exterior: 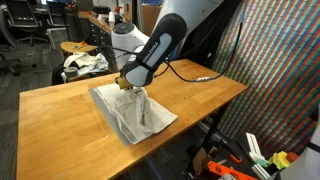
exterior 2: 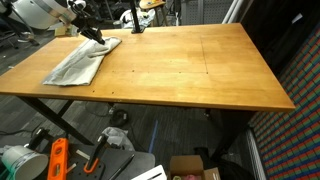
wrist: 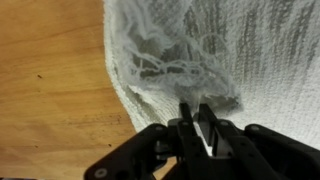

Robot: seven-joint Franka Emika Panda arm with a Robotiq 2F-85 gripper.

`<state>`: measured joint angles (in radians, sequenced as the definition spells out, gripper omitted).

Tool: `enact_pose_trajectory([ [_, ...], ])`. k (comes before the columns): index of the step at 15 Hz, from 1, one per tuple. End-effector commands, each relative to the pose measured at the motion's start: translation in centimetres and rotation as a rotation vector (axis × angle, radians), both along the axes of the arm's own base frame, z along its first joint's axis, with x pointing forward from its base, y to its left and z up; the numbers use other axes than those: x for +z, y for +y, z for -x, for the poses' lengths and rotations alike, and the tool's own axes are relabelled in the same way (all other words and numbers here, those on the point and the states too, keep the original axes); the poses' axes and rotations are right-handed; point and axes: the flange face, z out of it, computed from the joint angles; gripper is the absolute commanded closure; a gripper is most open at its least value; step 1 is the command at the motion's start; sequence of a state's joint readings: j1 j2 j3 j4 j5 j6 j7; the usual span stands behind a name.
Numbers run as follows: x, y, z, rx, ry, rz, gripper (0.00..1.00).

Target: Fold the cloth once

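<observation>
The wooden bench (exterior: 60, 110) is the biggest thing. It fills the middle of both exterior views, and most of its top is bare wood.

The arm (exterior: 165, 40) is white and black. It comes in from the upper right of an exterior view and bends down to the middle of the frame.

The cloth (exterior: 140, 120) lies on the bench, just below the middle of the frame, near the bench's front edge. Most of it is flat and wrinkly, but one part is pulled up into a little peak right under the arm. In an exterior view the cloth (exterior 2: 80, 65) sits at the upper left, close to a bench corner. In the wrist view the cloth (wrist: 260, 50) fills the upper right, with bench wood on the left.

A white and dark bundle (exterior: 85, 62) sits behind the bench, at the upper left.

The jaws are pinched on the cloth's edge. The two dark fingers (wrist: 186, 125) stand close together at the bottom middle of the wrist view, and the cloth bunches up at their tips.
</observation>
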<state>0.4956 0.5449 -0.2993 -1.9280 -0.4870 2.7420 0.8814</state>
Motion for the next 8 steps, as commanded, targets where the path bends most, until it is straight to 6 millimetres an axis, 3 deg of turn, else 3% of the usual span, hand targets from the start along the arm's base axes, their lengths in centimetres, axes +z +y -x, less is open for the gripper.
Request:
enact_pose_trajectory([
  [1, 2.7, 1.3, -0.3, -0.033, 0.001, -0.066, 0.83],
  [3, 3.5, 2.3, -0.3, -0.051, 0.008, -0.1, 0.85],
  [6, 3.9, 3.3, -0.3, -0.056, 0.012, -0.107, 0.8],
  [7, 3.8, 3.4, -0.4, -0.054, 0.0, -0.096, 0.58],
  [8, 3.7, 3.5, -0.5, -0.059, -0.016, -0.094, 0.57],
])
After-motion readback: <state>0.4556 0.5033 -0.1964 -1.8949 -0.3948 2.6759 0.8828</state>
